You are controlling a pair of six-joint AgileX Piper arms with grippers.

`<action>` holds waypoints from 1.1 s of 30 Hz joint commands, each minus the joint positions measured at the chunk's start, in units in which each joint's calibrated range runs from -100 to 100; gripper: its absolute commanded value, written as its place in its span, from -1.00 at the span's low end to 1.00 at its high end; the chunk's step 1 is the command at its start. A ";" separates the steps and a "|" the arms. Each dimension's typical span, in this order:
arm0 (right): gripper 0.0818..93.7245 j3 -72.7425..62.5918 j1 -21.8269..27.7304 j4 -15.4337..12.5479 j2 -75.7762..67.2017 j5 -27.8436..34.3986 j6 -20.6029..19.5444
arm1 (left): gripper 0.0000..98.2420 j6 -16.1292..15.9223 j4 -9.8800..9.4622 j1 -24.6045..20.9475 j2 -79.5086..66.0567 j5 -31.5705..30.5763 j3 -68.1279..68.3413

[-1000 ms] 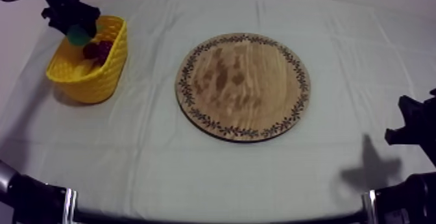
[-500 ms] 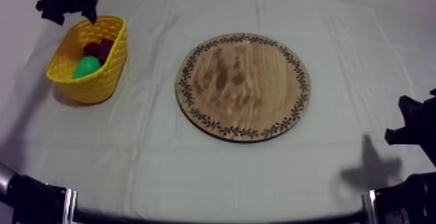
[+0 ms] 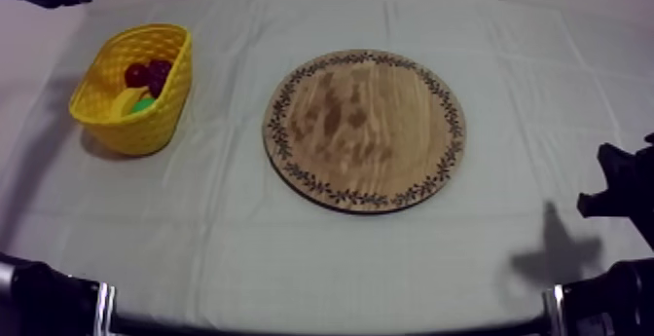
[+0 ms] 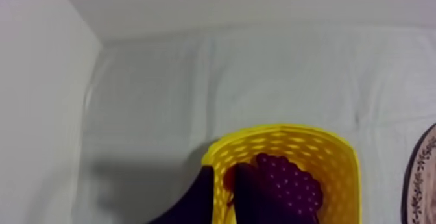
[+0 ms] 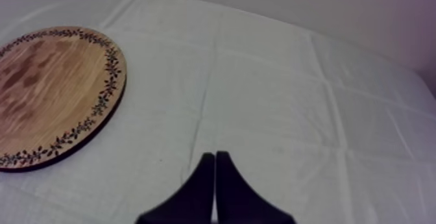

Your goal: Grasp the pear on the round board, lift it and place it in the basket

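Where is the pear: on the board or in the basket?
In the yellow basket: the green pear lies there with the grapes, and the wooden board is bare.

No words, labels, brands, numbers or signs are showing legibly in any view. The wooden board (image 3: 364, 130) is carrying only a leafy ornamental band around its rim, not lettering. The yellow basket (image 3: 146, 126) is showing a plain woven wall with no marking.
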 commanded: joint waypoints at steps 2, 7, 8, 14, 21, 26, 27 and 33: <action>-0.99 0.05 -0.02 0.02 -0.05 0.02 0.00 | -0.90 0.35 0.11 -0.08 -13.94 -8.04 11.45; -0.99 0.05 -0.01 0.02 -0.05 0.02 0.00 | -0.94 1.65 0.16 0.23 -29.88 -13.81 25.28; -0.99 0.05 0.01 0.02 -0.05 0.02 0.00 | -0.95 1.82 0.17 0.35 -33.33 -14.73 28.28; -0.99 0.05 0.04 0.02 -0.05 0.02 0.00 | -0.99 1.72 1.86 1.02 -53.37 -18.57 44.58; -0.99 0.05 0.05 0.02 -0.05 0.02 0.00 | -1.00 0.49 5.36 1.07 -68.49 -19.32 56.90; -0.99 0.05 0.05 0.02 -0.05 0.02 0.00 | -1.00 -3.39 8.11 0.22 -77.47 -19.73 65.32; -0.99 0.05 0.05 0.02 -0.05 0.02 0.00 | -1.00 -3.92 8.31 0.08 -79.00 -19.99 66.95; -0.99 0.05 0.05 0.02 -0.05 0.02 0.00 | -1.00 -6.06 9.52 -0.26 -84.83 -20.19 72.77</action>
